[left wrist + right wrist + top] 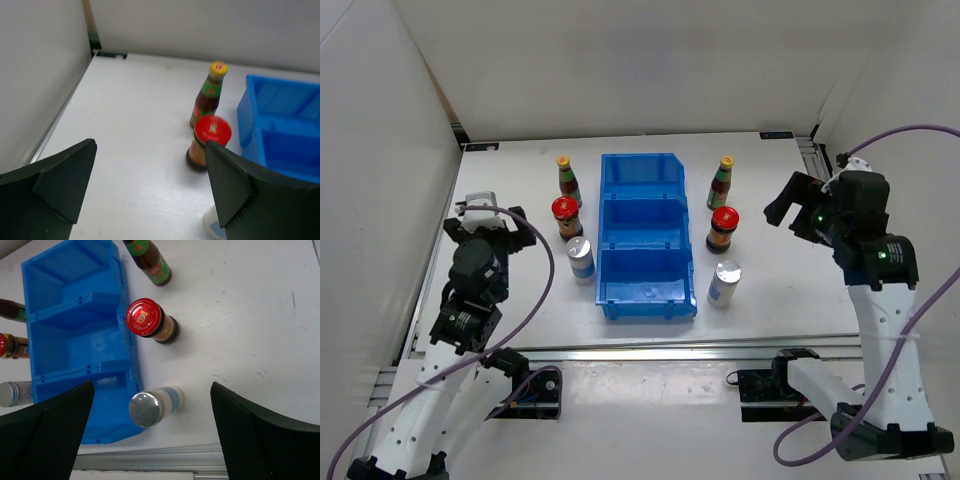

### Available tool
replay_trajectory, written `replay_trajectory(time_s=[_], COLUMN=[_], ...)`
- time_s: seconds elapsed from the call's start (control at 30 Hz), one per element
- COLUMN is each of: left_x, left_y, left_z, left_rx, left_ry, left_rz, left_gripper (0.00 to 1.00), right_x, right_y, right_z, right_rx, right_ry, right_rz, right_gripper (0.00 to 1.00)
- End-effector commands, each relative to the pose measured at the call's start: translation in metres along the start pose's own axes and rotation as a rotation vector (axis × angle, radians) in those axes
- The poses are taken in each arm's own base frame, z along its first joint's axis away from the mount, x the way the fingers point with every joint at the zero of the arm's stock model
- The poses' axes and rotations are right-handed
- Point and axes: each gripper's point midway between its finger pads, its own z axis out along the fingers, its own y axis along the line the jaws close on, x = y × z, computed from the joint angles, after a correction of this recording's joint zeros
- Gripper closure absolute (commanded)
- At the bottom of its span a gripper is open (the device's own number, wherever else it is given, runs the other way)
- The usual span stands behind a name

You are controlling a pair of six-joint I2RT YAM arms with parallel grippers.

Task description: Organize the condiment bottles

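**Desk:** What are the arms doing?

**Me:** Both are moving. My left gripper (488,222) hangs over the left side of the table (770,300) with its fingers spread wide and nothing between them. My right gripper (792,210) sits up near the right edge, jaws just as far apart, also carrying nothing.

**Desk:** And the bottles?

**Me:** All six stand upright on the table, and none is in the blue bin (650,197). Three line each long side of it. From the far edge toward the near one, the left side has the left sauce bottle (568,180), the left red-lidded jar (565,217) and the left shaker (581,258). The other side mirrors that with the right sauce bottle (723,181), the right red-lidded jar (723,228) and the right shaker (724,283).

**Desk:** Which would you take first?

**Me:** I'd take the right shaker with the right arm, which is clearly the nearer one. On my right wrist view the shaker sits ahead of the jaws and almost centred between them. Its silver top faces the camera and its long axis is vertical. It stands just beside the bin's near right corner.

**Desk:** What about the left arm?

**Me:** Its jar lies ahead but off toward the bin-side finger, so I'd have to swing that arm inward first.

**Desk:** Any worry?

**Me:** Just the narrow gap between the shaker and the bin wall for the inner finger.
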Motion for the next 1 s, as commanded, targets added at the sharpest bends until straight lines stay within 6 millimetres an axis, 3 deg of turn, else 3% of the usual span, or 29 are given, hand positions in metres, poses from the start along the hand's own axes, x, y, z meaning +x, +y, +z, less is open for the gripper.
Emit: replay_trajectory(time_s=[0.0, 0.2, 0.3, 0.43, 0.6, 0.67, 0.77, 0.97], left_x=[0.034, 0.055, 0.098, 0.094, 0.094, 0.094, 0.099, 0.101], left_y=[0.005, -0.019, -0.021, -0.008, 0.007, 0.008, 0.002, 0.003], left_z=[-0.009, -0.019, -0.031, -0.032, -0.031, -0.031, -0.03, -0.029], left_rx=[-0.02, 0.063, 0.033, -0.016, -0.104, -0.113, -0.09, -0.1], left_ry=[0.138, 0.214, 0.31, 0.276, 0.255, 0.252, 0.277, 0.283], left_rz=[0.006, -0.059, -0.088, -0.069, -0.056, -0.055, -0.044, -0.035], left_gripper=[0.0, 0.0, 0.0, 0.0, 0.0, 0.0, 0.0, 0.0], right_x=[0.023, 0.067, 0.078, 0.112, 0.137, 0.14, 0.161, 0.179], right_y=[-0.021, -0.011, 0.0, 0.0, 0.005, 0.007, 0.018, 0.01], right_z=[-0.002, 0.016, 0.013, 0.016, 0.035, 0.045, 0.056, 0.079], right_rx=[0.121, 0.018, -0.058, -0.083, -0.06, -0.031, 0.017, 0.198], right_ry=[0.087, 0.229, 0.284, 0.376, 0.388, 0.383, 0.438, 0.434], right_rz=[0.03, 0.068, 0.033, -0.066, -0.142, -0.157, -0.255, -0.356], right_gripper=[0.0, 0.0, 0.0, 0.0, 0.0, 0.0, 0.0, 0.0])
